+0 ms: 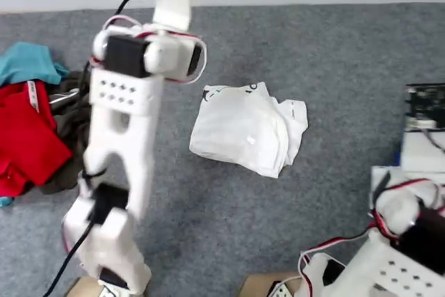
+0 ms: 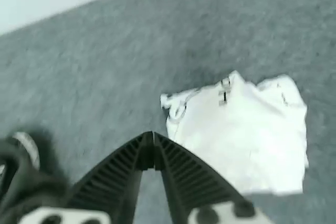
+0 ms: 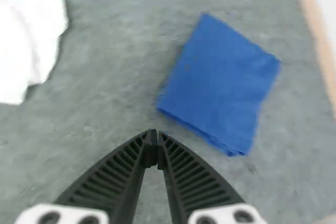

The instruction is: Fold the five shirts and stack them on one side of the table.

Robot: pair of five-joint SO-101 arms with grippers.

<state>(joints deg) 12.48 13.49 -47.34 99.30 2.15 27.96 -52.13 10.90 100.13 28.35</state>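
Note:
A roughly folded white shirt (image 1: 247,130) lies in the middle of the grey table; it also shows in the left wrist view (image 2: 247,129) and the right wrist view (image 3: 26,40). A folded blue shirt (image 3: 220,82) lies flat on the table, just beyond my right gripper (image 3: 152,136), which is shut and holds nothing. My left gripper (image 2: 153,139) is shut and empty, hovering above the table beside the white shirt. At the table's left edge sits a loose pile: a teal shirt (image 1: 28,60), a red shirt (image 1: 24,137) and a dark shirt (image 1: 69,119).
The left arm (image 1: 125,137) rises tall between the pile and the white shirt. The right arm (image 1: 396,241) sits at the lower right corner. A tan table edge (image 3: 315,14) runs past the blue shirt. Bare grey carpet (image 1: 334,53) surrounds the white shirt.

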